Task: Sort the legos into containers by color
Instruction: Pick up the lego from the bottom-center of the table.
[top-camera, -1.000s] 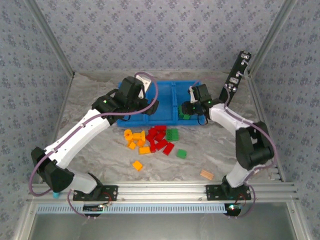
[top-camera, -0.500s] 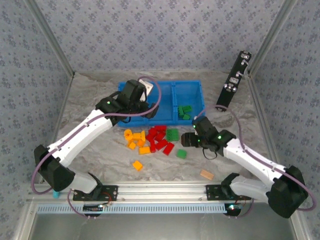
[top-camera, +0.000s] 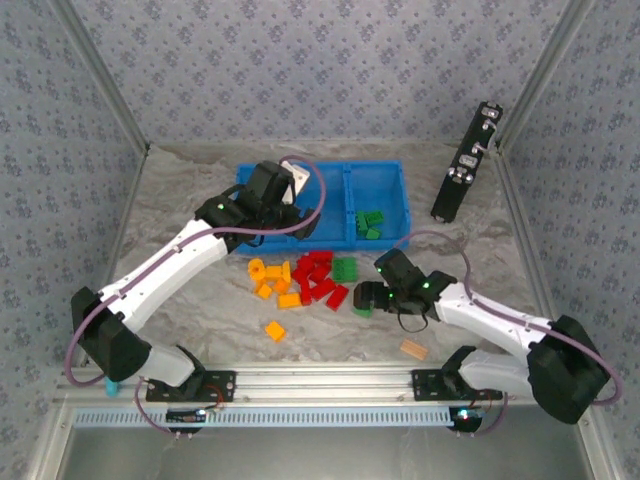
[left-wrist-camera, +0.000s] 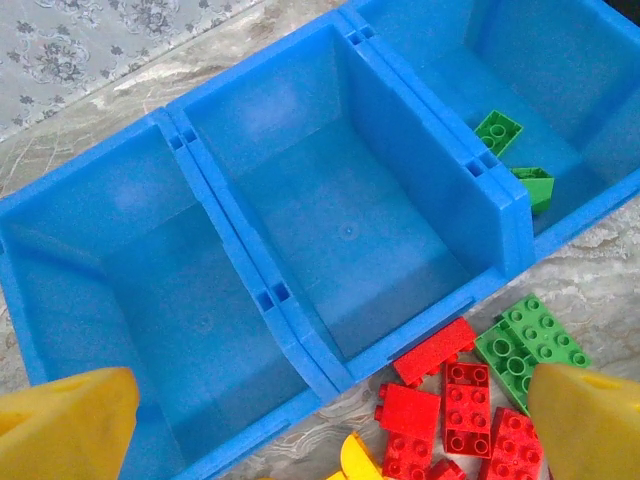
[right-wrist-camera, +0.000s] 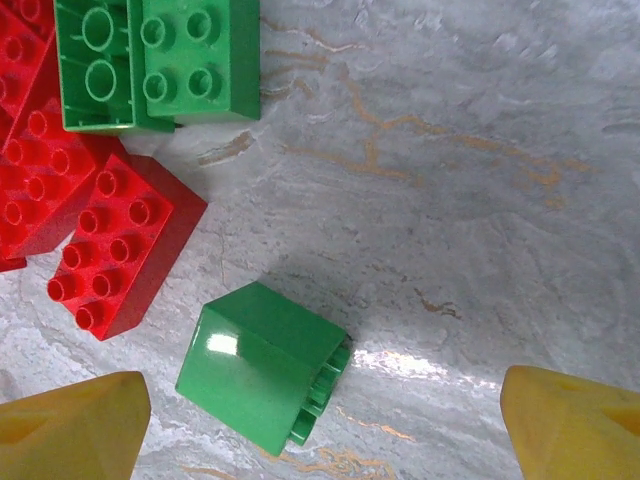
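Note:
The blue tray (top-camera: 385, 180) (left-wrist-camera: 300, 330) lies at the back of the table; its left and middle compartments are bare and three green legos (top-camera: 370, 222) (left-wrist-camera: 498, 130) lie in the right one. In front of it is a heap of orange-yellow (top-camera: 270, 280), red (top-camera: 318, 275) (left-wrist-camera: 465, 395) and green legos (top-camera: 345, 268) (right-wrist-camera: 160, 60). My left gripper (top-camera: 283, 212) (left-wrist-camera: 320, 440) hangs open above the tray's front wall, holding nothing. My right gripper (top-camera: 368, 298) (right-wrist-camera: 320, 430) is open just above a single green lego (top-camera: 362, 308) (right-wrist-camera: 262, 365) lying on its side, which sits left of centre between the fingertips.
One orange lego (top-camera: 274, 330) lies alone nearer the front. A tan block (top-camera: 413, 349) rests at the front right. A black oblong device (top-camera: 465, 165) leans at the back right. Bare marbled table lies to the right of the green lego.
My right arm has swung from the tray's right compartment down to the loose green lego. My left gripper has shifted slightly over the tray.

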